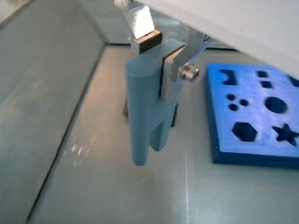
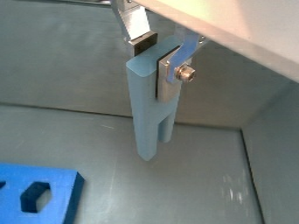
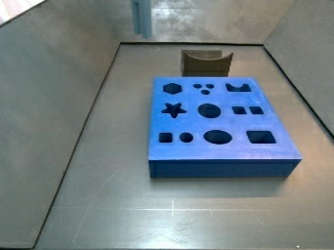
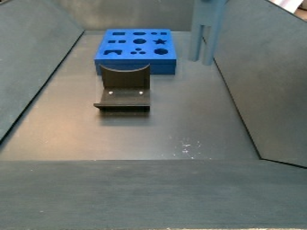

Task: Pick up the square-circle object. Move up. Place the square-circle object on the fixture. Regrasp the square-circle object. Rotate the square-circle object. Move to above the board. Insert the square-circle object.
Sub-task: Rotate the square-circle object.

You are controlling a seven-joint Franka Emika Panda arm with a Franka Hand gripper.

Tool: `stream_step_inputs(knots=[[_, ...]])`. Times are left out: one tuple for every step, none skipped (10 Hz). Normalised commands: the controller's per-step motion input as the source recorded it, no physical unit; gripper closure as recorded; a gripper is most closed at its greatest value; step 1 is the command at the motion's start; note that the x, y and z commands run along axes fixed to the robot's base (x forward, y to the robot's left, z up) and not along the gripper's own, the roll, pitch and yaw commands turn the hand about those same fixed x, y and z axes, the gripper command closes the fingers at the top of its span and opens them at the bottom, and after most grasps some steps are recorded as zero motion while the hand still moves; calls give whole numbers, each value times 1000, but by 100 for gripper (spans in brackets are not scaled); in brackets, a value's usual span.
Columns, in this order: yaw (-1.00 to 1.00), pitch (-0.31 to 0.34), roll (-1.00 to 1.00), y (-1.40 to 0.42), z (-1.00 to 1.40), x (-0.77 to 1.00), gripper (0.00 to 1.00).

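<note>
I am holding the peg (image 1: 149, 105) aloft.
My gripper (image 2: 159, 54) is clamping its top end, the peg hanging upright above the floor, beside the board (image 1: 260, 109), apart from the fixture (image 4: 124, 92).

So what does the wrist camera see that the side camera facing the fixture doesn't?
Only a wrist view shows the gripper, above the floor beside the board, its silver fingers clamped on the square-circle object. Only a side view shows the fixture and the board's whole top. Both show the hanging square-circle object and the blue board.
</note>
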Motion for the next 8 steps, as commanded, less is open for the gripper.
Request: stream_step_inputs(knots=[[-1000,54,-60,17,-16,159,100],[-1000,59,-63,15,-1,75,100],[-1000,69,-74,14,11,43,100],[-1000,83,-88,15,8,41,100],[-1000,96,-101,15,7,41,100],[-787,109,-115,15,7,40,100],[-452,108,-114,16,8,41,100],[-274,106,-114,15,9,43,100]])
